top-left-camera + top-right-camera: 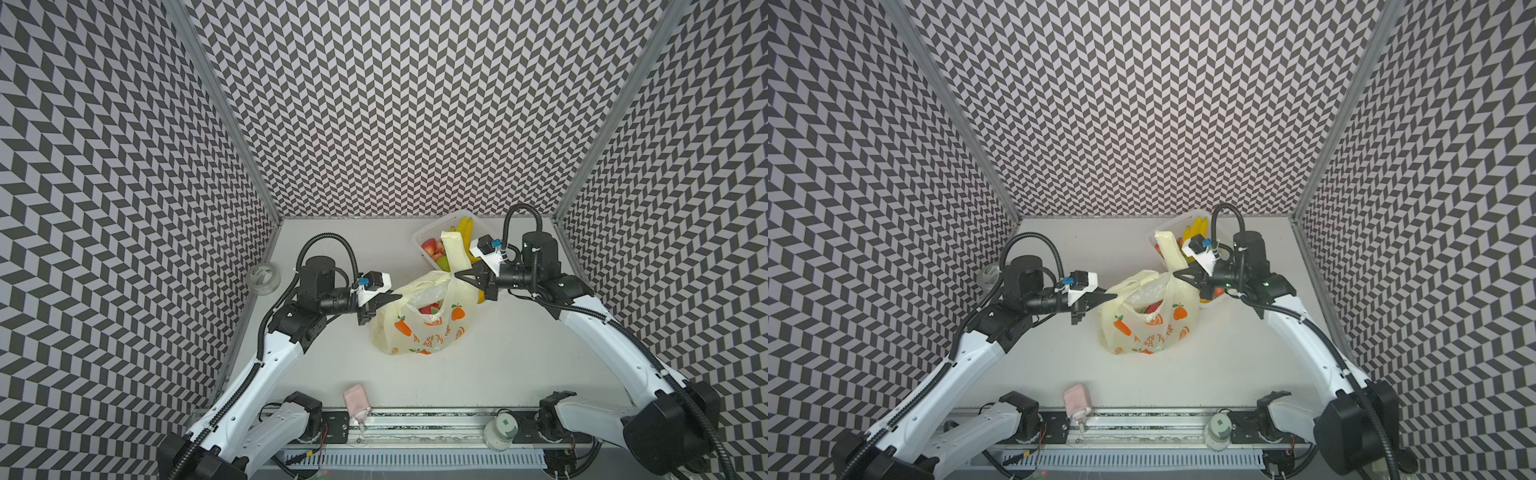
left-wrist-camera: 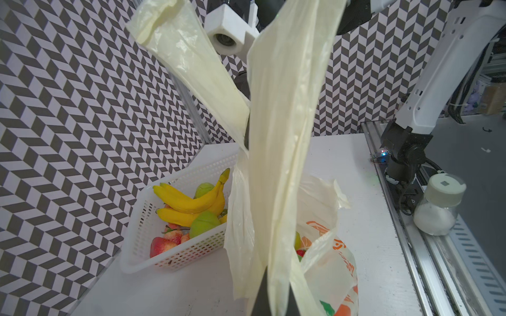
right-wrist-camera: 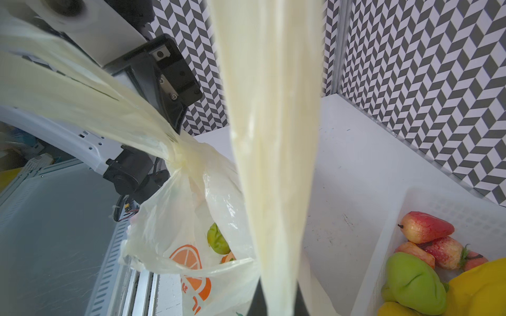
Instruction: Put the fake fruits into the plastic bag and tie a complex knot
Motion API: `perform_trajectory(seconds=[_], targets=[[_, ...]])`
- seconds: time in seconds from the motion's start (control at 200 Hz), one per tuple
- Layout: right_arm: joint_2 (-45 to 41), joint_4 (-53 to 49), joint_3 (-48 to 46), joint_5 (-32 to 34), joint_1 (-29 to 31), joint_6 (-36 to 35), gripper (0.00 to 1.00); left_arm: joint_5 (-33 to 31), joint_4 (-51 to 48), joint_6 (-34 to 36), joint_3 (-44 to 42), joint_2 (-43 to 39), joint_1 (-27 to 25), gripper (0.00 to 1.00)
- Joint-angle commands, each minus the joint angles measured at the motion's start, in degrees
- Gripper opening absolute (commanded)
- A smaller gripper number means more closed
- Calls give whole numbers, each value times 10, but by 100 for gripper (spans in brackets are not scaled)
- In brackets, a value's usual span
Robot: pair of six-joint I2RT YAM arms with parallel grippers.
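Note:
The pale-yellow plastic bag (image 1: 424, 328) (image 1: 1144, 328) stands in the middle of the table with its mouth open. Fake fruits lie inside it: a red one (image 1: 430, 308) and a green one (image 3: 217, 239). My left gripper (image 1: 399, 296) (image 2: 275, 290) is shut on the bag's left handle strip (image 2: 284, 109). My right gripper (image 1: 456, 275) (image 3: 278, 292) is shut on the right handle strip (image 3: 273, 109), whose loose end sticks up (image 1: 453, 249). The two handles are held apart. No knot is in view.
A white perforated basket (image 1: 424, 237) (image 2: 175, 254) stands behind the bag at the back right. It holds bananas (image 2: 186, 201), a green fruit (image 2: 204, 223) and red fruits (image 3: 425, 227). A tape roll (image 1: 262, 276) lies at the left wall. A pink object (image 1: 355, 399) and a white-capped jar (image 1: 503, 430) sit at the front edge.

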Motion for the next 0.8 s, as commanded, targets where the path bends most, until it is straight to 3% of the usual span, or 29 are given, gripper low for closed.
perform_trajectory(seconds=[0.0, 0.406, 0.796], targets=[[6, -1, 22, -4, 16, -47, 2, 31, -83, 70, 42, 22, 3, 0], [22, -7, 31, 1, 60, -61, 6, 18, -141, 89, 92, 82, -2, 0], [17, 15, 14, 2, 79, -56, 22, 7, -155, 71, 111, 116, -4, 0]])
